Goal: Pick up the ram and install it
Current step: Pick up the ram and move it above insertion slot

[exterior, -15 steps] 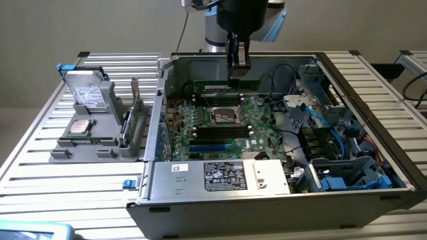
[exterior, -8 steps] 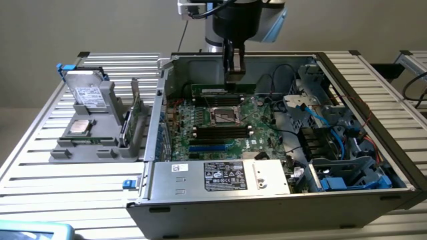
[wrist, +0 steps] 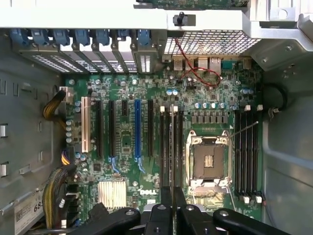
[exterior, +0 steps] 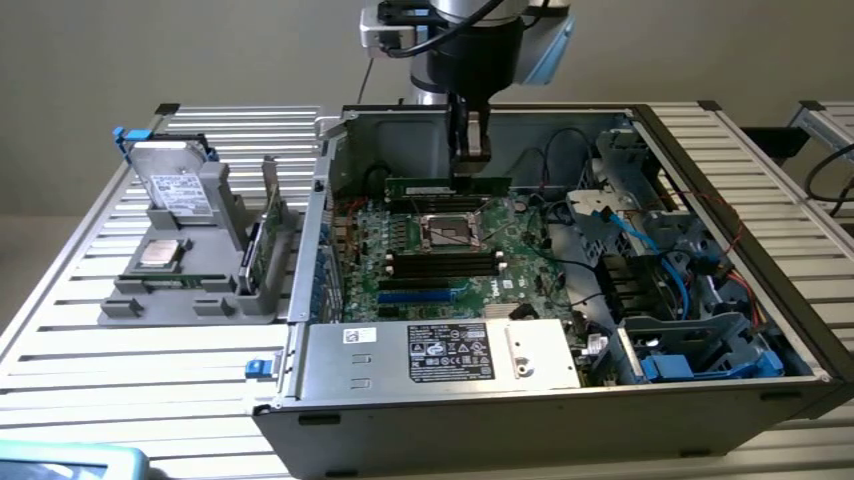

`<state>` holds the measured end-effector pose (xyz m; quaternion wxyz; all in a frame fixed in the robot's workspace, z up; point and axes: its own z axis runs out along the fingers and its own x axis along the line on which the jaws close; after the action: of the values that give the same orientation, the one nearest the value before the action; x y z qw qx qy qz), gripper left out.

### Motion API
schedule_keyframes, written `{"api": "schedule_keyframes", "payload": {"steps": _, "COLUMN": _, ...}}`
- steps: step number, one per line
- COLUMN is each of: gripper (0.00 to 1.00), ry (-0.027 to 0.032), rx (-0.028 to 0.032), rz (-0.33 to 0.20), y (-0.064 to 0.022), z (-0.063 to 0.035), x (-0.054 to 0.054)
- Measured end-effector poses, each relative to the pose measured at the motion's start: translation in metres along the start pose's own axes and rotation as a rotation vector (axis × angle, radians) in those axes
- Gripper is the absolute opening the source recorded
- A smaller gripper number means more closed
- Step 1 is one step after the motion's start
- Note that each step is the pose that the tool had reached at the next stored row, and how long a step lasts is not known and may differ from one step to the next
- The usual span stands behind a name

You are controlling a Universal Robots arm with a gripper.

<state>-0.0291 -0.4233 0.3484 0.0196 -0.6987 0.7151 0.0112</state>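
The gripper (exterior: 470, 153) is closed nearly all the way on the ram (exterior: 420, 187), gripping the stick by its upper edge and holding it level inside the open computer case (exterior: 534, 420), over the motherboard (exterior: 514, 222) just beside the CPU socket (exterior: 451, 232).

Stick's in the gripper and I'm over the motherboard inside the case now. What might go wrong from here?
1. The gripper pinches the long, thin, dark green memory stick along only a short stretch of its edge. Any tilt could jam it against the black memory slots rather than seat it.
2. The open silver-framed processor socket lies right beside those slots. A sideways slip may hit its exposed contacts.
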Motion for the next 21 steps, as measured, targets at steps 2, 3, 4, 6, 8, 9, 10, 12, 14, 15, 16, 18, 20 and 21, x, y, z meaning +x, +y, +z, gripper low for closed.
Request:
{"api": "schedule_keyframes", "payload": {"steps": 2, "gripper": 0.14, "ry": -0.0002, "rx": 0.0001, "rz": 0.000, "y": -0.0018, "z": 0.0037, "x": -0.001}}
{"api": "schedule_keyframes", "payload": {"steps": 3, "gripper": 0.14, "ry": -0.0001, "rx": 0.0000, "rz": 0.000, "y": -0.0029, "z": 0.0055, "x": -0.001}}
{"api": "schedule_keyframes", "payload": {"steps": 4, "gripper": 0.14, "ry": 0.0001, "rx": 0.0000, "rz": 0.000, "y": -0.0041, "z": 0.0074, "x": -0.001}}
{"api": "schedule_keyframes", "payload": {"steps": 6, "gripper": 0.14, "ry": -0.0001, "rx": 0.0000, "rz": 0.000, "y": -0.0063, "z": 0.0111, "x": -0.001}}
{"api": "schedule_keyframes", "payload": {"steps": 8, "gripper": 0.14, "ry": 0.0000, "rx": 0.0000, "rz": 0.000, "y": -0.0075, "z": 0.0147, "x": -0.001}}
{"api": "schedule_keyframes", "payload": {"steps": 9, "gripper": 0.14, "ry": 0.0004, "rx": 0.0000, "rz": 0.000, "y": -0.0072, "z": 0.0160, "x": -0.001}}
{"api": "schedule_keyframes", "payload": {"steps": 10, "gripper": 0.14, "ry": 0.0007, "rx": -0.0001, "rz": 0.000, "y": -0.0070, "z": 0.0159, "x": -0.002}}
{"api": "schedule_keyframes", "payload": {"steps": 12, "gripper": 0.14, "ry": 0.0007, "rx": 0.0000, "rz": 0.000, "y": -0.0067, "z": 0.0160, "x": -0.002}}
{"api": "schedule_keyframes", "payload": {"steps": 14, "gripper": 0.14, "ry": 0.0006, "rx": -0.0001, "rz": 0.000, "y": -0.0063, "z": 0.0160, "x": -0.002}}
{"api": "schedule_keyframes", "payload": {"steps": 15, "gripper": 0.14, "ry": 0.0006, "rx": 0.0000, "rz": 0.000, "y": -0.0061, "z": 0.0160, "x": -0.002}}
{"api": "schedule_keyframes", "payload": {"steps": 16, "gripper": 0.14, "ry": 0.0006, "rx": -0.0001, "rz": 0.000, "y": -0.0059, "z": 0.0160, "x": -0.002}}
{"api": "schedule_keyframes", "payload": {"steps": 18, "gripper": 0.14, "ry": 0.0006, "rx": -0.0001, "rz": 0.000, "y": -0.0055, "z": 0.0160, "x": -0.002}}
{"api": "schedule_keyframes", "payload": {"steps": 20, "gripper": 0.14, "ry": 0.0005, "rx": 0.0000, "rz": 0.000, "y": -0.0051, "z": 0.0161, "x": -0.003}}
{"api": "schedule_keyframes", "payload": {"steps": 21, "gripper": 0.14, "ry": 0.0006, "rx": 0.0000, "rz": 0.000, "y": -0.0049, "z": 0.0161, "x": -0.003}}
